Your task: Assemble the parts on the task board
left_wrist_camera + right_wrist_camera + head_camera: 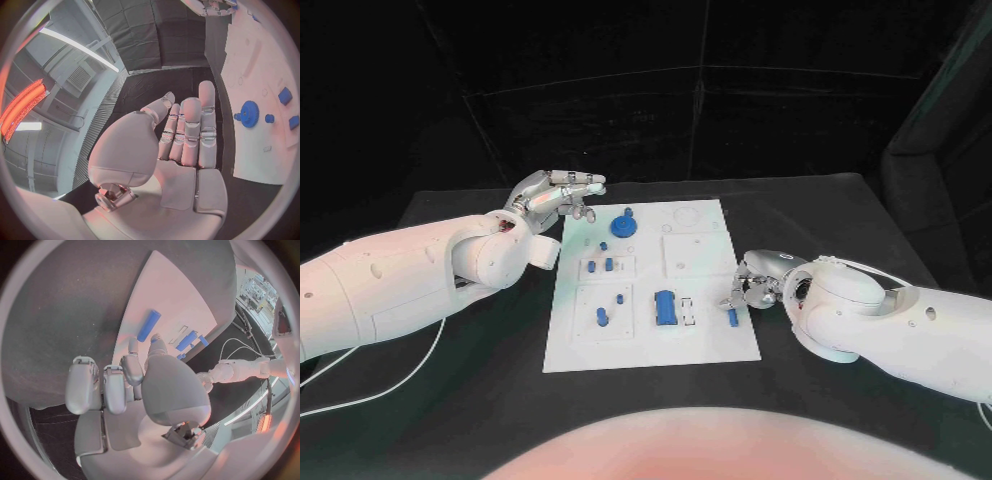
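Right hand [757, 290] curled low at the task board [708, 345] near edge, apparently reaching for a small blue peg [731, 317] to lift it for seating, not yet gripped; left hand [560, 196] open, empty, parked beside the blue gear [625, 225]

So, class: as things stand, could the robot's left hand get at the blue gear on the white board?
Probably yes. The left hand holds nothing, fingers apart, just beside the blue gear on the white board; nothing lies between them.

Dim black surroundings, a brightly lit white task board [653, 290], and fisheye-bent wrist views.
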